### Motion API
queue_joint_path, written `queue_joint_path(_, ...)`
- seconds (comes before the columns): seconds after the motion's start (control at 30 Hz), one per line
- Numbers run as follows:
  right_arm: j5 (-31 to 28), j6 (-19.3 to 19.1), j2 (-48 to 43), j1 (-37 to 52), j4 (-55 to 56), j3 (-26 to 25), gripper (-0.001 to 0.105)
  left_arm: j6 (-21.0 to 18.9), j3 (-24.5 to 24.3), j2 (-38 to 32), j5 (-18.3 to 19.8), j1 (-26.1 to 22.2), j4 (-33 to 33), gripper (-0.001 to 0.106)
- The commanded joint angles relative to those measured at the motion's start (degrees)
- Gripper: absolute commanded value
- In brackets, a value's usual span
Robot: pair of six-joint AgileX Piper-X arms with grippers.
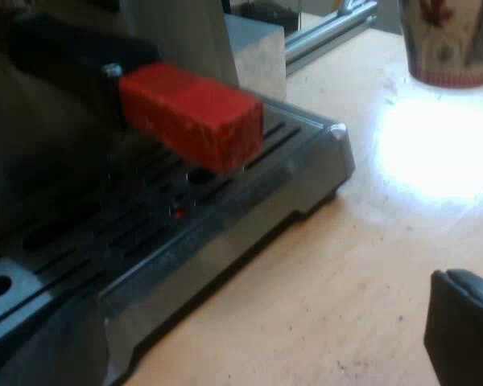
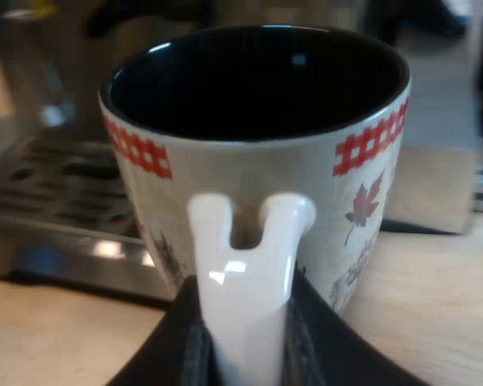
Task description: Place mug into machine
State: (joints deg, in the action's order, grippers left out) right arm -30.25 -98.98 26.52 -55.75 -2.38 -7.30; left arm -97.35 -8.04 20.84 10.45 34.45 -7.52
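The mug point(image 2: 258, 161) is white with a red checked band, maple-leaf prints and a dark inside. My right gripper point(image 2: 245, 342) is shut on its white handle point(image 2: 245, 265), a black finger on each side. The mug is upright beside the espresso machine's drip tray point(image 2: 56, 193). From the left arm the same mug point(image 1: 451, 40) is held above the wooden table, away from the tray's corner. The holder's red handle end point(image 1: 193, 117) sticks out over the slotted drip tray point(image 1: 225, 201). My left gripper point(image 1: 241, 362) is open and holds nothing, one finger point(image 1: 463, 326) over the table.
The wooden table point(image 1: 330, 289) runs along the front of the tray. A bright patch of light point(image 1: 435, 149) lies on the wood near the mug. A metal block point(image 1: 258, 56) and an aluminium rail point(image 1: 330, 32) stand behind the machine.
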Motion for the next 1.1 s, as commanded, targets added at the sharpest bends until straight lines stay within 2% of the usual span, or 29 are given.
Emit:
queue_joint_path(0.03,0.95,-1.36,-0.48,-1.94,-2.14,-1.34,0.0,-1.3,-0.09,0.0,-0.51,0.04,1.17,0.082)
queue_joint_path(0.27,2.02,-1.08,6.28,-3.3,-8.77,-1.34,0.0,-1.72,-0.09,3.81,-0.67,0.04,2.56,0.082)
queue_joint_path(0.53,3.47,-1.08,19.11,-3.3,-22.25,-1.63,0.0,-1.72,-0.09,8.19,-5.48,0.04,6.28,0.082)
queue_joint_path(0.57,3.47,-1.42,22.44,-3.3,-25.86,-2.55,0.0,-1.72,-0.09,8.19,-5.48,0.04,6.28,0.082)
queue_joint_path(0.6,3.47,-1.56,24.58,-3.3,-27.49,-3.38,0.0,-2.04,-0.09,9.4,-7.87,0.04,6.96,0.082)
queue_joint_path(0.63,3.58,-1.56,25.66,-3.3,-28.03,-3.67,0.0,-2.52,-0.09,9.63,-8.15,0.04,7.11,0.082)
queue_joint_path(0.73,4.74,-1.53,30.76,-3.3,-29.18,-6.43,0.0,-4.8,-0.09,10.21,-8.3,0.04,8.32,0.082)
queue_joint_path(0.9,5.49,-1.53,39.83,-3.14,-35.18,-9.8,0.0,-4.87,-0.09,10.34,-8.3,0.04,8.34,0.082)
queue_joint_path(1.1,4.38,-1.53,47.31,-3.12,-40.49,-11.45,0.0,-4.87,-0.09,10.34,-8.3,0.04,8.79,0.082)
